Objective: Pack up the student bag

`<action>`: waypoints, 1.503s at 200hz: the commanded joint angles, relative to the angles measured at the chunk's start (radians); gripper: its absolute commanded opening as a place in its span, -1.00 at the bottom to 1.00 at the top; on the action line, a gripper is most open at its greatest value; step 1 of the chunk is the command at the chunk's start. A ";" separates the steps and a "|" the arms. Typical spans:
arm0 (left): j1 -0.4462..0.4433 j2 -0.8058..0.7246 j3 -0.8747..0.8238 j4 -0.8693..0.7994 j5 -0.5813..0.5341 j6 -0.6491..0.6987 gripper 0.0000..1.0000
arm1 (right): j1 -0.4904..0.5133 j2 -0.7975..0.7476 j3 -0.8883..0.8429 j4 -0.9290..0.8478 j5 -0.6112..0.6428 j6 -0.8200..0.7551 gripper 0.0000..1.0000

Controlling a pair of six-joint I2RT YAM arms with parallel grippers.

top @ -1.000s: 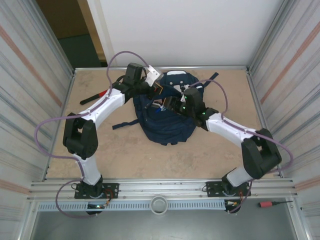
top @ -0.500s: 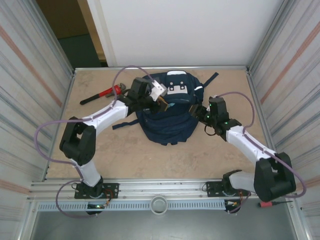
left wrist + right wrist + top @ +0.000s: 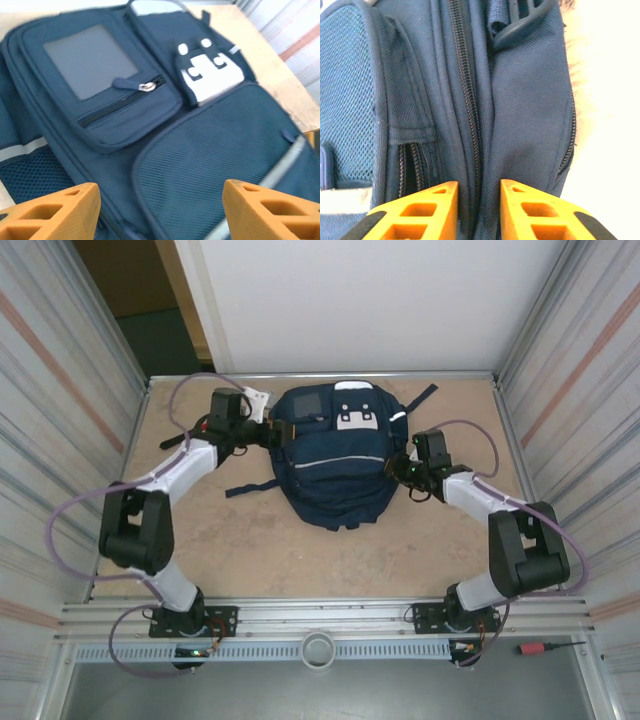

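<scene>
1. Student bag (image 3: 335, 465) lies front-up on the table (image 3: 250, 540), mid-width in the far half, its far end close to the far edge. From above no compartment gapes open, so I'd guess packing is near its end or at the zipping stage.
2. Left gripper (image 3: 272, 430) is at the bag's far-left corner. On its wrist view the left gripper (image 3: 160, 195) has its jaws wide with nothing between them, hovering over the front pocket and its zipper pull (image 3: 146, 87).
3. Right gripper (image 3: 408, 466) is against the bag's right side. Wrist view shows the right gripper (image 3: 479, 187) with jaws narrow and the side zipper (image 3: 465, 100) running into the gap. Can't tell whether it's pinching fabric or just straddling it.
4. Risk: the right jaws could bite cloth beside the zipper rather than a pull. No pull shows near the tips, so a tug would bunch the seam or jam the teeth.
5. Risk: nothing pins the bag, since the left jaws are open. Any sideways pull from the right likely slides the whole bag toward the table's right edge.
6. Risk: a loose strap (image 3: 250, 487) trails left toward the left arm and could catch on it.
7. Risk: the left fingers, coming down wide, could land on the mesh panel and snag.
</scene>
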 commanded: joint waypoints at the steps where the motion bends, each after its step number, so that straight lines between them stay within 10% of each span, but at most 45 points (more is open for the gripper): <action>1: -0.041 0.086 0.063 -0.093 0.016 -0.057 0.23 | -0.034 0.056 0.075 -0.054 0.032 -0.081 -0.60; 92: -0.301 0.256 0.195 -0.124 0.110 -0.024 0.13 | -0.189 0.249 0.414 -0.296 0.159 -0.213 -0.66; 139: -0.375 0.154 0.152 -0.126 0.104 0.023 0.17 | -0.226 0.224 0.543 -0.439 0.326 -0.278 -0.31; 182: -0.353 -0.037 -0.014 -0.053 -0.160 0.508 0.22 | -0.219 0.025 0.348 -0.420 0.265 -0.250 0.03; 233: -0.413 -0.005 -0.078 0.091 -0.208 1.275 0.30 | -0.168 -0.162 0.155 -0.417 0.007 -0.196 0.20; 300: -0.447 0.169 0.054 0.101 -0.281 1.608 0.21 | -0.184 -0.072 0.161 -0.360 -0.184 -0.165 0.18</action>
